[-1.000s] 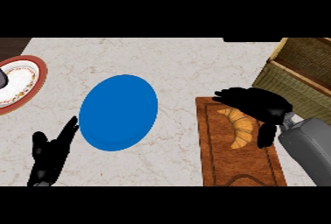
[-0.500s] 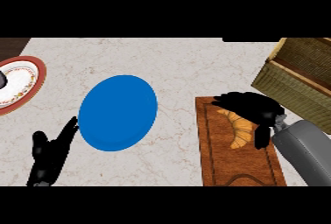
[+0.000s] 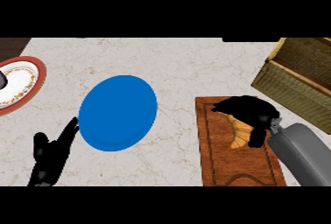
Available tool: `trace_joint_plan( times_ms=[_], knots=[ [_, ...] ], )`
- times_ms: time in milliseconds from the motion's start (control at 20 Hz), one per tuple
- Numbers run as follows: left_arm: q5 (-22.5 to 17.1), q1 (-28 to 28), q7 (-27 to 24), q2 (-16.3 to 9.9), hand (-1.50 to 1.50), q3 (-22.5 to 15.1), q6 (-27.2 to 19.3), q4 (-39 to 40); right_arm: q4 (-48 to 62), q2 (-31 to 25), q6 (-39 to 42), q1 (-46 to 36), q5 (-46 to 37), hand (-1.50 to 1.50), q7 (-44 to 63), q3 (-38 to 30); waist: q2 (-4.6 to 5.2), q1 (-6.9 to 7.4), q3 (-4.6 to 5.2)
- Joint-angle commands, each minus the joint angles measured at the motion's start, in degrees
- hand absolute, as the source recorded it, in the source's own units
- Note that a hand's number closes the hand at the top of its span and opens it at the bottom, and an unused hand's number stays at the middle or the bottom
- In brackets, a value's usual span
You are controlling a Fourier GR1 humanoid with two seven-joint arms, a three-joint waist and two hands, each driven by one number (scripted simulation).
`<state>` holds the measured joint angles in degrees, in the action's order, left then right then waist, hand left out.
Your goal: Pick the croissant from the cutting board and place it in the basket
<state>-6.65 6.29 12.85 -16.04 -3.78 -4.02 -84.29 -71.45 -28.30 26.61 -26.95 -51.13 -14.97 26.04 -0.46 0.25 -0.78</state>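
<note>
A golden croissant (image 3: pixel 240 134) lies on the brown wooden cutting board (image 3: pixel 223 166) at the right. My right hand (image 3: pixel 249 110) sits on top of it, fingers curled over its upper half, thumb side down its right edge; its middle and lower half show. The woven basket (image 3: pixel 299 75) stands at the far right, beyond the board. My left hand (image 3: pixel 53 151) rests open at the lower left, fingers pointing up toward the blue plate.
A blue plate (image 3: pixel 118 112) lies in the middle of the marble counter. A white plate with a red rim (image 3: pixel 26 83) sits at the left edge, a dark object partly on it.
My right hand has lowered and closed further over the croissant, covering more of it. The left hand has stayed put.
</note>
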Motion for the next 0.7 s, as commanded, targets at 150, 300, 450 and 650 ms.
trace_joint_plan(
  times_ms=[150, 300, 450, 650],
  knots=[
    [0.56, 0.91, -1.44, 3.50, 0.00, -0.86, 0.07, 6.98, 4.97, -1.72, -5.83, -4.05, -3.95, 1.50, -8.61, -0.53, 0.79, 0.45, 0.79],
    [1.32, 3.04, 1.82, 3.46, 0.00, -1.29, -1.15, 2.18, 2.97, 0.14, -11.14, 0.86, -7.48, 1.50, -7.36, 1.49, 0.52, 0.13, 0.76],
    [-0.86, 0.12, 0.20, 1.25, 0.00, 1.56, 2.92, 7.65, 4.03, 1.07, -8.77, -2.28, -8.00, 1.50, -7.54, 0.89, 0.62, 0.05, 0.81],
    [-0.66, 0.98, 2.63, 1.12, 0.00, 1.06, 1.71, 2.70, 10.20, 9.52, -4.64, -5.05, -6.00, 1.50, 17.95, -9.42, 0.71, 0.10, 0.97]
  ],
)
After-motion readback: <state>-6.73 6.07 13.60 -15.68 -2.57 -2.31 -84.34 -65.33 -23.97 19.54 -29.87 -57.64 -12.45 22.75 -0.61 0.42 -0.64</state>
